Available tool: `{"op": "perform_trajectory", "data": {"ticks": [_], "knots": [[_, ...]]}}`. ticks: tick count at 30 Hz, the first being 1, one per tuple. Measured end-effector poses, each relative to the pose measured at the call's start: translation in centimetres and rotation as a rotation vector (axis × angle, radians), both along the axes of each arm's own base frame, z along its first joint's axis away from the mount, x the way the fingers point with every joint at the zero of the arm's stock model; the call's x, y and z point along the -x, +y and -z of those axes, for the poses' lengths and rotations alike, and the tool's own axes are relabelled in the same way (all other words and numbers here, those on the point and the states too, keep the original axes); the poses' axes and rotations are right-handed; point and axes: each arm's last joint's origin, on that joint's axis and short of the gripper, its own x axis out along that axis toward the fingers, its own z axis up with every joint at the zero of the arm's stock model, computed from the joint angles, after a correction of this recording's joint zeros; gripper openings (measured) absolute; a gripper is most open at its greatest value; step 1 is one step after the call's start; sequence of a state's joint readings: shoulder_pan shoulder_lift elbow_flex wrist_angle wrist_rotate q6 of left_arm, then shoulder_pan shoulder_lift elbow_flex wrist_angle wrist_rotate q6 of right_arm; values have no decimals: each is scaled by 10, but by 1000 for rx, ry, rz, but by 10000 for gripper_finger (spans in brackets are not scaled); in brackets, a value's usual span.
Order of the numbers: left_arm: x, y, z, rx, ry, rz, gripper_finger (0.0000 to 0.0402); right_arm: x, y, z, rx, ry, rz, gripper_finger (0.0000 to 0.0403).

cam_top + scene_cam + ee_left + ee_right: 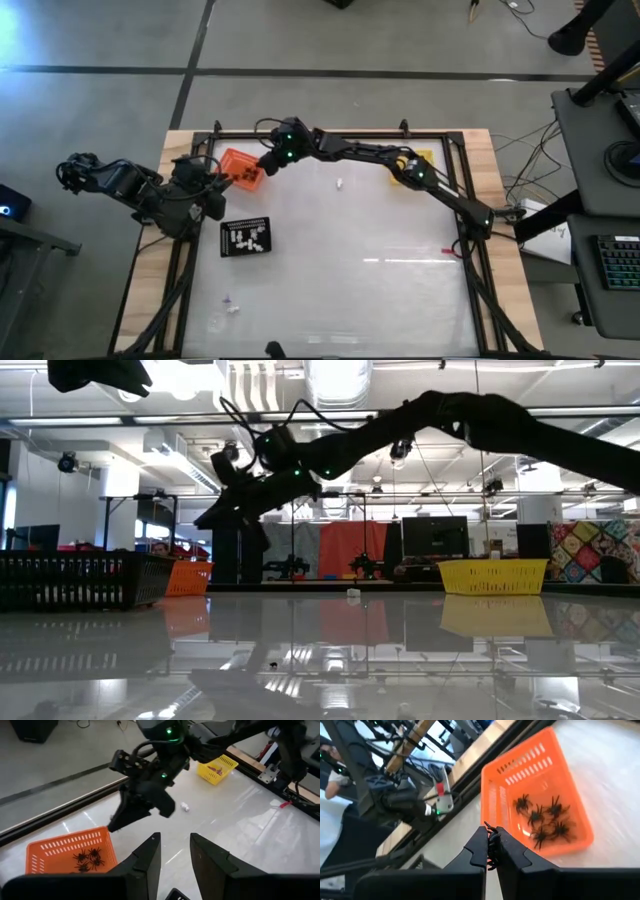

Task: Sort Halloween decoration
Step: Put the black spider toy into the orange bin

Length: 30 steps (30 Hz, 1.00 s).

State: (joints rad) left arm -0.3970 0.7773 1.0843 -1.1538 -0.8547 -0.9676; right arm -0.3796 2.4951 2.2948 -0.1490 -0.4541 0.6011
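My right gripper (491,848) hangs above the table beside the orange tray (538,780), shut on a tiny black spider. In the high view it (268,163) is just right of that tray (240,167). Several black spiders (542,820) lie in the orange tray. White trinkets (247,238) lie in the black tray (262,222). One white trinket (340,184) rests on the table's middle, and two small ones (231,305) lie near the near edge. My left gripper (175,847) is open at the table's left side (205,198), touching nothing. My right gripper pinches a black spider (493,834) between its two fingertips (481,845). The spider's legs stick out beyond the finger ends. The fingers slant down toward the table's left. The spider is lifted clear of the table and the tray.
A yellow tray (416,160) stands near the far right, partly under my right arm. The black tray (80,578) sits just in front of my left gripper. A raised frame rail (330,131) runs around the table top. Cables and a desk stand right of the table.
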Motion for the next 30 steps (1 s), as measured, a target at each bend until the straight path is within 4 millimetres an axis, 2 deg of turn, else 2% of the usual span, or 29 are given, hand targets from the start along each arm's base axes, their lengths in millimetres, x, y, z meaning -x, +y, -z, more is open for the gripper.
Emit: {"op": "perform_trajectory", "data": {"ticks": [12,17,25,30], "knots": [[0,0,0,13,-10,-9,87,-5,-15,27,-58,17,43,11],[0,0,0,13,-10,-9,87,-6,-23,33,-77,-30,68,11],[-1,0,0,29,-22,-20,87,-7,-27,37,-133,-52,79,15],[-1,0,0,31,-27,-20,87,-8,-27,33,-113,-94,74,34]]}}
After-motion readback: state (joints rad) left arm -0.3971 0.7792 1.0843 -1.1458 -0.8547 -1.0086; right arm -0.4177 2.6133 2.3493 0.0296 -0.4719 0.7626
